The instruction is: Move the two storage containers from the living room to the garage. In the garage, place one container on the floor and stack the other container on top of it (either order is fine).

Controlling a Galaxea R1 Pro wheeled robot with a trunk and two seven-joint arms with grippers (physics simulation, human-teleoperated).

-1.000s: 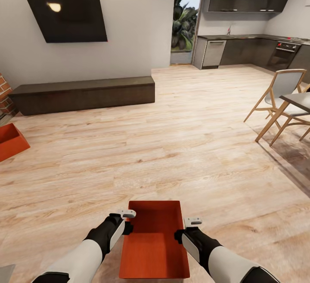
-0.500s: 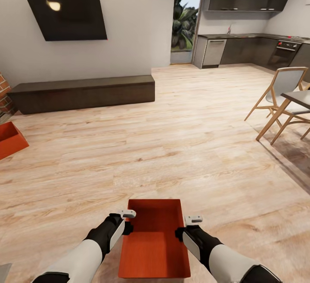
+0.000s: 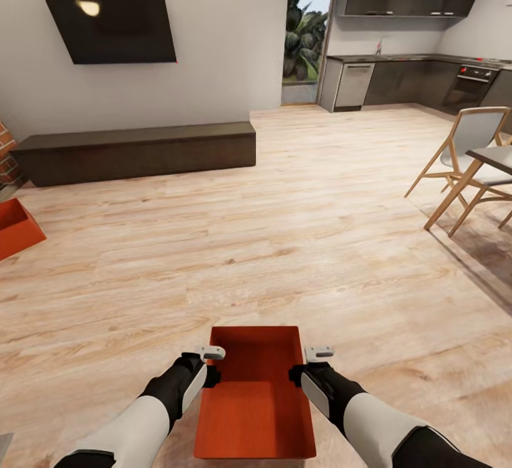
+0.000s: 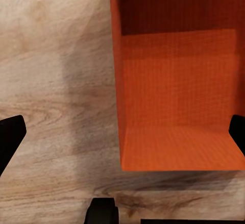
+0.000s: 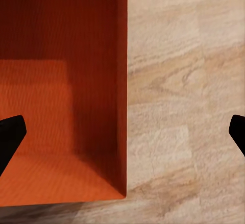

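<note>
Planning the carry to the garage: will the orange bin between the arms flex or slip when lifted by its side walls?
The bin probably stays stiff: its walls look straight and boxy. The finely textured matte surface should resist slipping. Each tool, left and right, straddles a long wall, so an even lift seems unlikely to tip it; it is empty, so likely light.

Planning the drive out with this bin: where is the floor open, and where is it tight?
Open: wood floor between the held bin, the bench and the kitchen. Tight: chairs and table at right; second bin by the brick at left.
</note>
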